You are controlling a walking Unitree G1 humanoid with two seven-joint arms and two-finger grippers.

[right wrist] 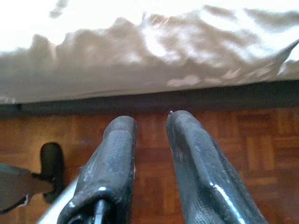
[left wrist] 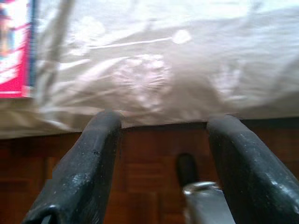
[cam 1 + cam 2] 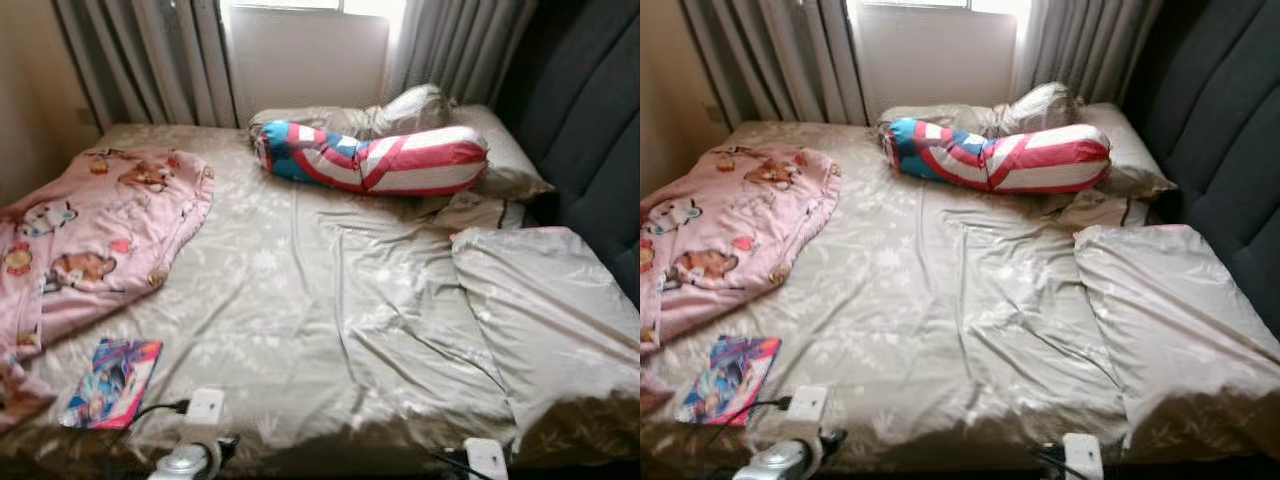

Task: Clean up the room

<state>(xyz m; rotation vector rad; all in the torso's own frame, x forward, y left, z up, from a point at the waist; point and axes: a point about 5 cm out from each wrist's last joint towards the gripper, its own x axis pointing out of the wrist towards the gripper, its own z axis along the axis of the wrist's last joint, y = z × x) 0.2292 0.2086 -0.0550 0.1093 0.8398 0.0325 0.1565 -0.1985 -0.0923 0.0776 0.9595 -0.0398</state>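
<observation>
The left gripper (image 2: 161, 123) has its two black fingers spread wide with nothing between them, poised low at the near edge of the bed, pointing at the flowered beige sheet (image 3: 330, 300) where it hangs over the parquet floor (image 1: 261, 140). The right gripper (image 1: 150, 120) has its fingers drawn nearly together, a narrow gap left, gripping nothing, and it too hangs low before the bed edge. Both arms look held in a ready pose close to the body, probably because the robot stands facing the bed without having chosen a target. Nearest the left gripper lies a colourful book (image 3: 112, 382) flat on the sheet at the near left corner, likely the easiest item to tidy first. Beyond it a pink cartoon-print blanket (image 3: 95, 235) sprawls crumpled over the left side. A red, white and blue bolster pillow (image 3: 375, 158) lies across the far end near the window, and a beige pillow (image 3: 545, 310) rests askew on the right by the dark headboard (image 3: 600, 120).
</observation>
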